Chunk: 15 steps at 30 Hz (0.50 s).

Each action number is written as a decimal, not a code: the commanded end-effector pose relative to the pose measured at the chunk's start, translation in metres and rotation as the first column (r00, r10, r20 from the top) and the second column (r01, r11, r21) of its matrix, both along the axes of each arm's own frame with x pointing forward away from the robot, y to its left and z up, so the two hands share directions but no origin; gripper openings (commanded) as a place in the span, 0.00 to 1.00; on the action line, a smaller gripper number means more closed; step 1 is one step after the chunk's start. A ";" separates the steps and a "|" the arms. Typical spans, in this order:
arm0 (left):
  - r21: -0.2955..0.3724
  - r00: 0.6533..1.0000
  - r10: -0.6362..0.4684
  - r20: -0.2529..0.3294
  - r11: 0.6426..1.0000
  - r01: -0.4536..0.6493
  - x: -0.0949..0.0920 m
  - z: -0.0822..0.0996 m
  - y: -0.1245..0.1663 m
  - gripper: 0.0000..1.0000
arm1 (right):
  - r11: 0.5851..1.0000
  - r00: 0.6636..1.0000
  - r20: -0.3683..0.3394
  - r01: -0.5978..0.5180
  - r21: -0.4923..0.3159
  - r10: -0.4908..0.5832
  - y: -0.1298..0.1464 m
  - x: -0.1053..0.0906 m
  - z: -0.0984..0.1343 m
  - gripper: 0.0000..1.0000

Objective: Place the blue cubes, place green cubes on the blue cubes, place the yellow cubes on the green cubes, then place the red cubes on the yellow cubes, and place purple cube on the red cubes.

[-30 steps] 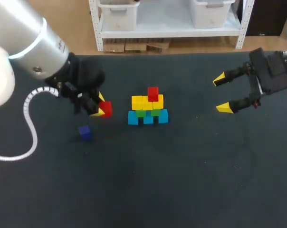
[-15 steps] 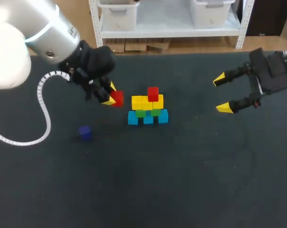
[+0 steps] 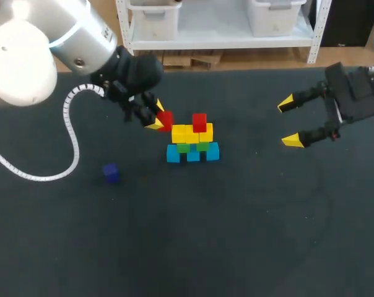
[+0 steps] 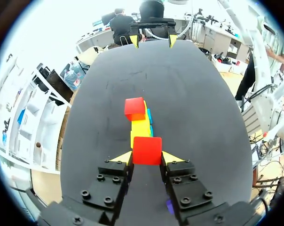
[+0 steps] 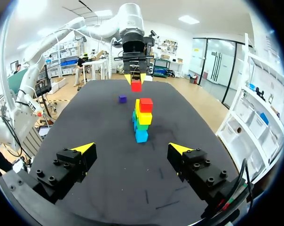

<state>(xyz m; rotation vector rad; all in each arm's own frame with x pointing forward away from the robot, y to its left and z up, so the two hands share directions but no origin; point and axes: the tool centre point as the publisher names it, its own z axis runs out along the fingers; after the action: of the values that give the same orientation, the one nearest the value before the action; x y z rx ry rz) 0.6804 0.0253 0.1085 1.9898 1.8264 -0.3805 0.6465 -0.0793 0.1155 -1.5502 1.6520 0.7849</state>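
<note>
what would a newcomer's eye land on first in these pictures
The bright stack of cubes at the table's middle stands out: blue at the bottom, then green, yellow, and one red on top. Close beside it, the left gripper holds a second red cube. A lone purple cube lies on the table's left part, and the right gripper hangs open at the right side.

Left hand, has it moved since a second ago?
Yes. The left hand, shut on a red cube, has moved away from the purple cube toward the stack.
</note>
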 end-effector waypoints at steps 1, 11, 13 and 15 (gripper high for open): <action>0.008 1.000 -0.009 -0.015 1.000 0.009 0.009 -0.003 -0.011 0.00 | 1.000 1.000 0.001 -0.001 0.003 0.001 0.000 0.001 -0.001 1.00; -0.007 0.999 -0.024 -0.025 1.000 0.024 0.008 -0.011 -0.028 0.00 | 1.000 1.000 0.001 -0.001 0.003 0.001 0.000 0.001 -0.001 1.00; -0.011 0.999 -0.023 -0.027 1.000 0.023 0.008 -0.012 -0.029 0.00 | 1.000 1.000 0.001 -0.001 0.003 0.001 0.000 0.001 -0.001 1.00; -0.013 0.999 -0.023 -0.028 1.000 0.023 0.009 -0.013 -0.031 0.00 | 1.000 1.000 0.001 -0.001 0.003 0.001 0.000 0.001 -0.001 1.00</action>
<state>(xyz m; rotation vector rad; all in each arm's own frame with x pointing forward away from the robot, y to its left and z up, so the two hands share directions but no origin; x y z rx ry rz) 0.6856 -0.0033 0.0977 2.0042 1.8163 -0.4239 0.6465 -0.0793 0.1155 -1.5502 1.6519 0.7850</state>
